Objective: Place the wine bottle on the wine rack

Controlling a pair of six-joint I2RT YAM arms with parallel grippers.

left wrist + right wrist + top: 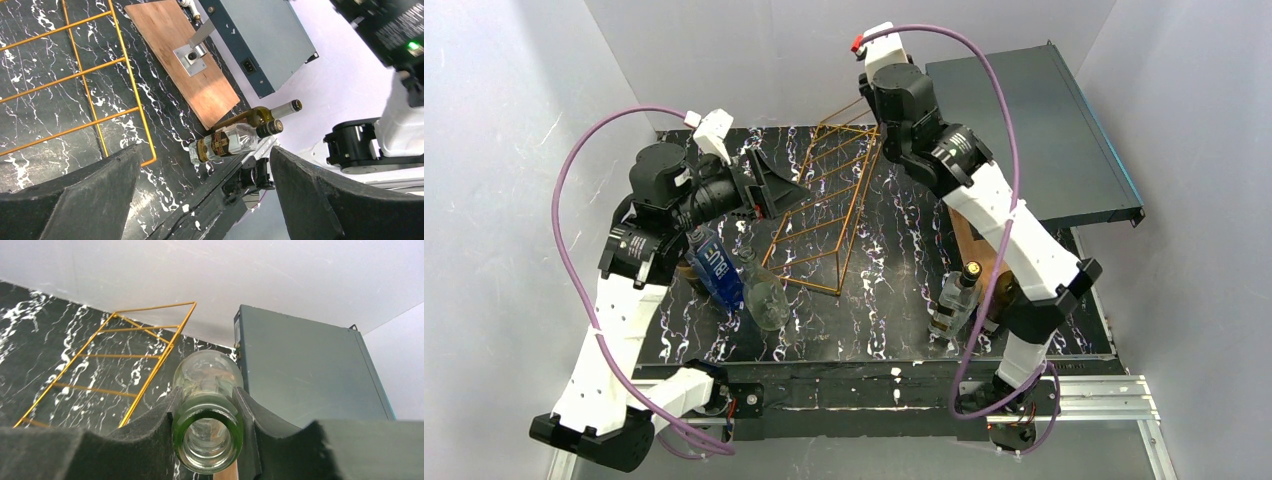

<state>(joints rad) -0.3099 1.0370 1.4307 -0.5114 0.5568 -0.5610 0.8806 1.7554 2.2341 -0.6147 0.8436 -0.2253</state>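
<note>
My right gripper [207, 427] is shut on the neck of a clear, green-tinted glass wine bottle [207, 375], seen from its mouth end and held above the table's far side. The copper-gold wire wine rack [125, 355] lies just left of it on the black marble table [894, 250]. In the top view the right wrist [899, 95] hides its fingers and the bottle, right beside the rack's [824, 200] far end. My left gripper [776, 188] is open and empty at the rack's left side, its jaws wide apart in the left wrist view [205, 200].
A blue bottle [714, 265] and a clear bottle [764, 295] stand at the front left. A labelled clear bottle [952, 298] and a dark one [970, 272] stand at the front right by a wooden board [190, 65]. The dark flat box [1044, 130] sits back right.
</note>
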